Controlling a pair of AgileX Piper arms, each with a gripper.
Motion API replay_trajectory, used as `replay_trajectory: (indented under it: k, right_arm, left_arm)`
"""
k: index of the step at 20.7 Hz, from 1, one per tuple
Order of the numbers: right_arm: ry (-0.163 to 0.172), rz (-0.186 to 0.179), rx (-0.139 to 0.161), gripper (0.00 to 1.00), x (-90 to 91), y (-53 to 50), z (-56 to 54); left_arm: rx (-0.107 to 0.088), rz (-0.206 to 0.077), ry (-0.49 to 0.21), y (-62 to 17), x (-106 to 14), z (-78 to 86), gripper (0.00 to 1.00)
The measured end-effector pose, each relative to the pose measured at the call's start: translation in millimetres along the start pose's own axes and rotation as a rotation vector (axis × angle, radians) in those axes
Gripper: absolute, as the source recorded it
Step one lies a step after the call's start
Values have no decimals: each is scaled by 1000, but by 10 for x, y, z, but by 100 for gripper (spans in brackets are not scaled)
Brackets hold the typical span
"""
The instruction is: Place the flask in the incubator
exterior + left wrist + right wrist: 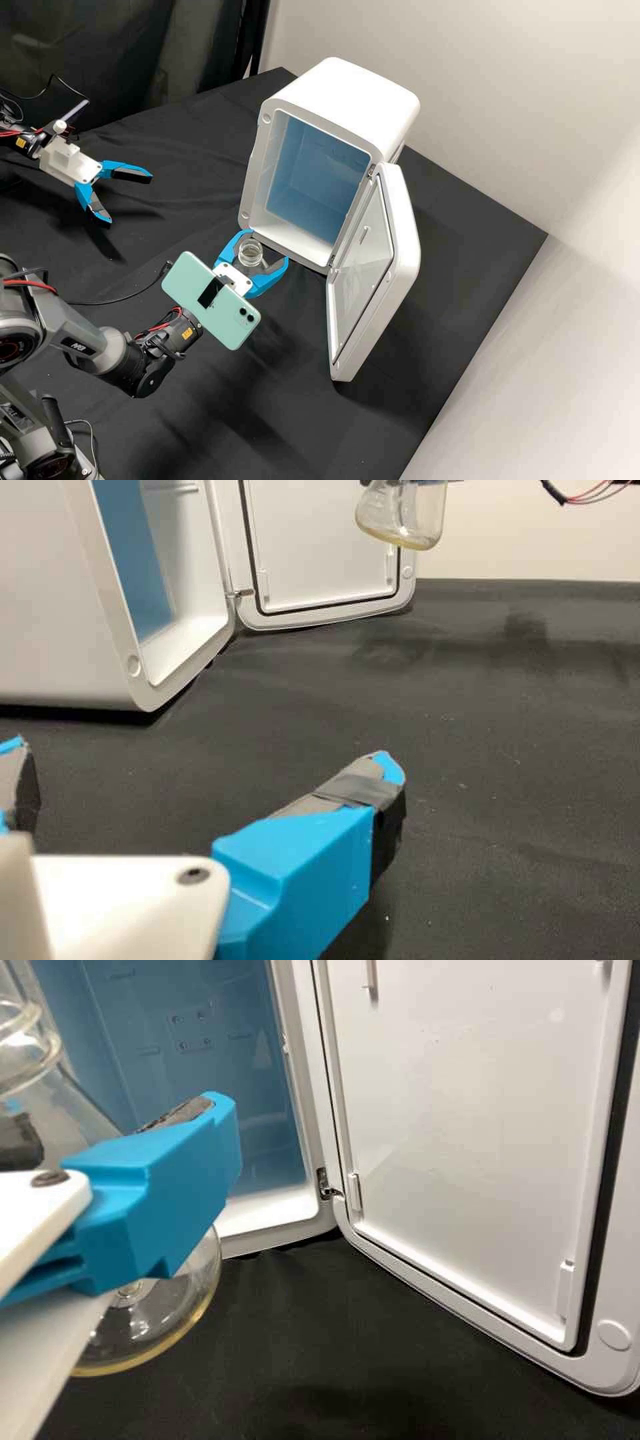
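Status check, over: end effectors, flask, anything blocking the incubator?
Left end effector open, above bench, away from the work. Right end effector shut on flask, at lower front lip of incubator, not yet inside. Door wide open; nothing blocking.

No print is legible. A pale triangular sign [262, 1055] on the blue back wall of the incubator [150, 1070] is blurred; a white mark [70, 345] on the right arm [100, 341], at seven o'clock, is too small.

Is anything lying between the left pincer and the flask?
No. In the high view, bare black bench runs from the left pincer to the flask held by the right pincer.
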Motion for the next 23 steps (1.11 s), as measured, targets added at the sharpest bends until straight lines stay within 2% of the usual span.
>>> replay_trajectory:
  k: [4, 5, 8, 10, 13, 14, 17, 20, 21, 23]
  right_arm:
    - [-9, -37, 14, 0, 61, -77, 33]
    - [-8, -40, 13, 0, 107, -87, 35]
    - [-2, -50, 11, 0, 296, -130, 48]
    - [3, -32, 6, 0, 499, -134, 57]
    - [10, 24, 11, 0, 803, -98, 70]
    - [13, 45, 3, 0, 923, -86, 80]
    - [26, 94, -7, 0, 1149, -36, 81]
    - [34, 120, 0, 0, 1391, -42, 84]
    - [25, 116, -6, 0, 1466, -61, 89]
    - [7, 108, -22, 0, 1648, -89, 83]
  left_arm:
    - [3, 1, 0, 4, 3, -3, 100]
    - [8, 1, 0, 6, 12, -11, 100]
    - [5, -4, 0, -4, 16, -15, 100]
    - [5, -4, 0, -4, 16, -15, 100]
    - [0, -7, -2, -12, 27, -8, 100]
    - [3, -12, -3, -22, 36, -14, 100]
    - [-3, -19, -3, -33, 57, -33, 100]
    - [-7, -31, -4, -59, 66, -40, 100]
    - [-10, -35, -5, -67, 70, -39, 100]
    - [0, -43, -2, -88, 86, -38, 100]
